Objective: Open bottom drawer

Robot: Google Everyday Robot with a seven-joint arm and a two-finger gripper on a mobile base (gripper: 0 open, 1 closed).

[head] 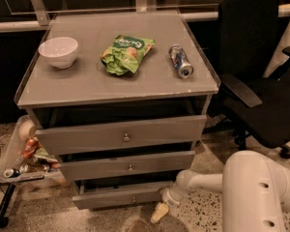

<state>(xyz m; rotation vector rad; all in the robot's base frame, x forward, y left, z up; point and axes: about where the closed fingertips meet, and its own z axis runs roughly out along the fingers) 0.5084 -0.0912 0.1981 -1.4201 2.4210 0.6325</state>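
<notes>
**Item: grey three-drawer cabinet, seen from above and in front.**

- Edges and room: a strip of speckled floor lies open below the drawer fronts, along the bottom of the frame. A black office chair stands near the cabinet's right side. A tray of rubbish on a stand sits just beside its left side.
- Bottom drawer: lowest and narrowest front, lower centre of the frame, with a small round knob. A dark gap shows above its front.
- Middle drawer and top drawer: each wider than the one beneath, and each with a dark gap above.
- On top: a white bowl at upper left, a green snack bag at centre, and a can lying on its side at right, all apart from one another.
- Hidden or cut off: the drawer interiors are in shadow. The white arm is cut by the lower right corner. The chair runs off the right edge.
- Gripper: low at bottom centre, just beside the right end of the bottom drawer front and close to the floor. Contact with the drawer cannot be told, but the gripper is open. It is not on the knob.
</notes>
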